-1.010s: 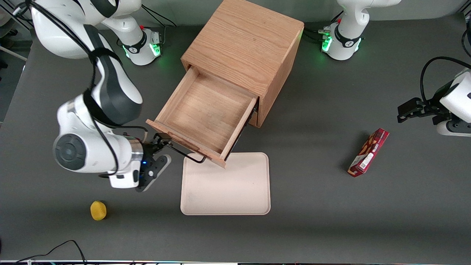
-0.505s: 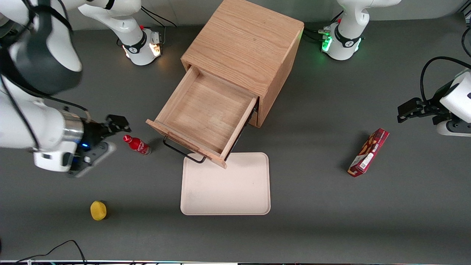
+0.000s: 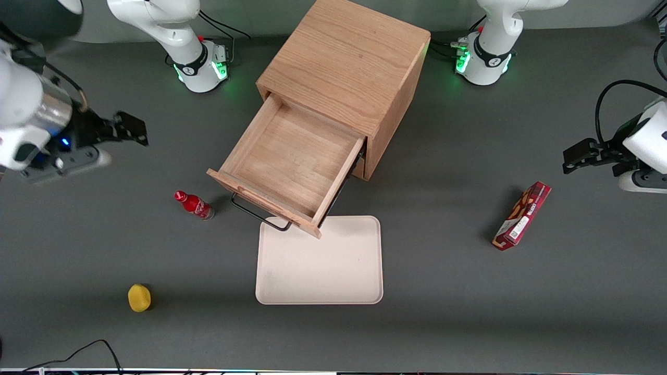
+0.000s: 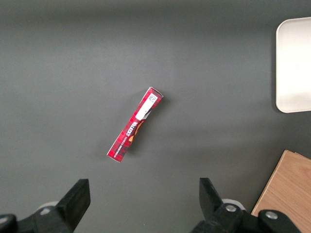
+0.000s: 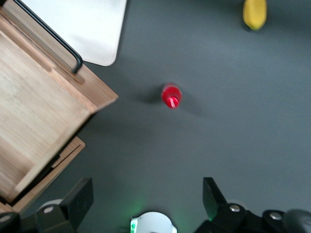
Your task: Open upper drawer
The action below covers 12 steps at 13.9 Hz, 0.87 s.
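The upper drawer [image 3: 292,166] of the oak cube cabinet [image 3: 346,67] stands pulled far out, its inside empty, its thin black bar handle [image 3: 259,213] over the edge of the tray. The drawer [image 5: 39,111] and handle [image 5: 48,36] also show in the right wrist view. My gripper [image 3: 130,129] is open and empty, raised well away from the drawer toward the working arm's end of the table. Its fingers [image 5: 80,196] are spread wide with nothing between them. The lower drawer is hidden under the upper one.
A cream tray [image 3: 319,260] lies in front of the drawer, nearer the front camera. A small red bottle [image 3: 194,205] stands beside the drawer front. A yellow fruit [image 3: 139,297] lies near the front edge. A red snack box [image 3: 522,215] lies toward the parked arm's end.
My gripper has left the drawer handle and swung up and away toward the working arm's end of the table, uncovering the red bottle. The drawer has stayed open and still.
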### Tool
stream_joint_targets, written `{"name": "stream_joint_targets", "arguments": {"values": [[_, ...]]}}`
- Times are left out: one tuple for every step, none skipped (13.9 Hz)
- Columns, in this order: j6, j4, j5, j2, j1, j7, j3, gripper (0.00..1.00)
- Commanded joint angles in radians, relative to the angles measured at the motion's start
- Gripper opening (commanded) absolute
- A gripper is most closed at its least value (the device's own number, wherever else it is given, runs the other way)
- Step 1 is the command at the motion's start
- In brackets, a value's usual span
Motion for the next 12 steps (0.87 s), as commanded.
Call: {"name": "stream_joint_targets", "arguments": {"values": [[0.053,-0.124,-0.01,-0.11,-0.049,0.037,0.009,0.98],[0.053,-0.127,-0.01,-0.123,-0.054,0.037,0.011,1.0],[0.054,-0.135,-0.005,-0.134,-0.057,0.055,0.008,1.0],[0.064,-0.157,0.03,-0.153,-0.072,0.107,0.005,1.0],[0.096,-0.202,0.061,-0.193,-0.097,0.117,0.003,1.0],[0.125,-0.245,0.064,-0.221,-0.104,0.117,0.005,1.0],[0.13,-0.262,0.064,-0.227,-0.097,0.115,0.0,1.0],[0.127,-0.262,0.066,-0.226,-0.094,0.112,-0.012,1.0],[0.122,-0.259,0.066,-0.226,-0.065,0.102,-0.036,1.0],[0.114,-0.26,0.064,-0.226,-0.013,0.098,-0.09,1.0],[0.104,-0.262,0.064,-0.229,0.065,0.101,-0.16,1.0],[0.099,-0.26,0.064,-0.229,0.102,0.098,-0.209,1.0]]}}
